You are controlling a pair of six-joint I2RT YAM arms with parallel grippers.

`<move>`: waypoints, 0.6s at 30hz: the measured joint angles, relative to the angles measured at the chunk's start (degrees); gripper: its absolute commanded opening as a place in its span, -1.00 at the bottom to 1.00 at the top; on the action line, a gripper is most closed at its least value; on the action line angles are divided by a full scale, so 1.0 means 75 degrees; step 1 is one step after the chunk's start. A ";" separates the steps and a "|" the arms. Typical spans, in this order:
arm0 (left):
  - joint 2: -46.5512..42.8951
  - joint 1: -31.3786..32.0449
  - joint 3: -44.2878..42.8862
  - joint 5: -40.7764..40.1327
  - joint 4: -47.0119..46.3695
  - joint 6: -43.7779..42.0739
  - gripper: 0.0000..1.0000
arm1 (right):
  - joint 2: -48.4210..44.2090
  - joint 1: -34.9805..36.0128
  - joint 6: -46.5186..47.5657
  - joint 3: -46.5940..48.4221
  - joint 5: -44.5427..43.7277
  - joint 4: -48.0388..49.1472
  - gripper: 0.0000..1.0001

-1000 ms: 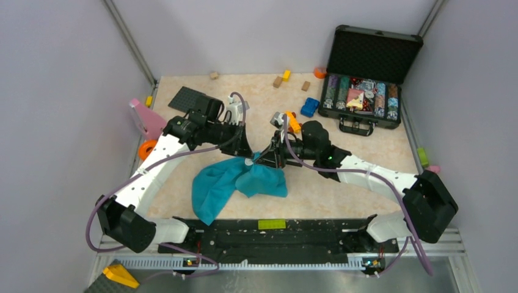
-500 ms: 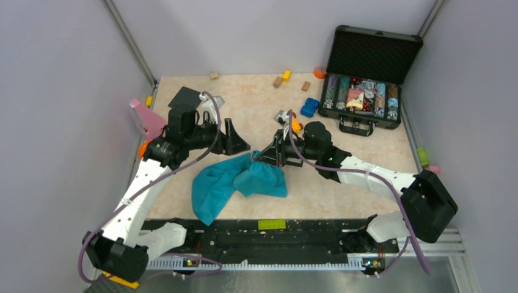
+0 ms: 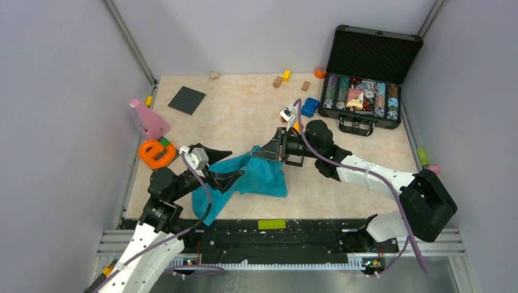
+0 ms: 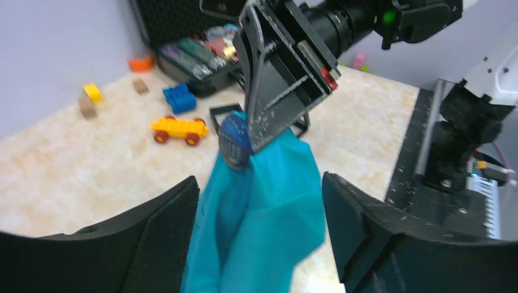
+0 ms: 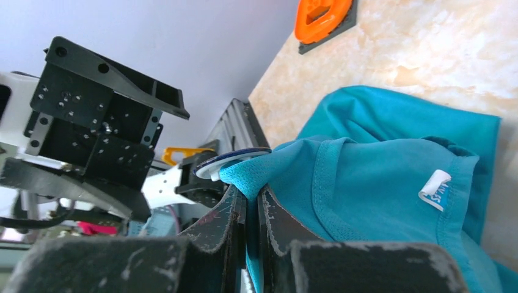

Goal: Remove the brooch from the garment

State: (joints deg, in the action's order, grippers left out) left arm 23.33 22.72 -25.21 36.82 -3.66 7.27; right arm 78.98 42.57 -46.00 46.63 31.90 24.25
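Observation:
The teal-blue garment [image 3: 264,180] lies bunched on the table in front of the arm bases. My right gripper [image 3: 269,152] is shut on a raised fold of it, with the fabric pinched between the jaws in the right wrist view [image 5: 250,194]. The brooch [image 4: 235,142], a small round dark-blue disc, sits on that raised fold just beyond the right fingertips; it shows edge-on in the right wrist view [image 5: 235,158]. My left gripper [image 3: 223,166] is open and empty, at the garment's left edge. In the left wrist view [image 4: 258,186] its jaws stand wide apart, with the cloth [image 4: 269,210] hanging between them.
An open black case [image 3: 366,91] of chips stands at the back right. A blue toy block [image 3: 310,107] and a yellow toy car [image 4: 178,128] are behind the right gripper. A dark grey plate [image 3: 187,99], a pink piece [image 3: 148,119] and an orange ring [image 3: 157,152] are on the left.
My left arm has turned, its open gripper now facing the garment. My right gripper keeps its hold, the fold slightly higher.

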 measured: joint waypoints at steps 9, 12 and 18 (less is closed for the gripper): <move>0.1029 0.0227 -0.0099 -0.0006 -0.1023 -0.0860 0.18 | 0.0003 0.0000 -0.0930 0.0000 0.0189 0.0545 -1.00; 0.1180 0.0469 -0.0119 -0.0181 -0.1052 -0.1116 0.17 | 0.0003 0.0000 -0.1055 0.0000 0.0265 0.0609 -1.00; 0.1387 0.0895 -0.0300 -0.0446 -0.1128 -0.1443 -0.19 | 0.0009 0.0000 -0.1166 0.0000 0.0385 0.0691 -1.00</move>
State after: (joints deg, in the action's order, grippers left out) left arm 33.74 29.43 -27.46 33.47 -12.12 -3.55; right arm 79.05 42.57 -54.74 46.63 34.79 29.43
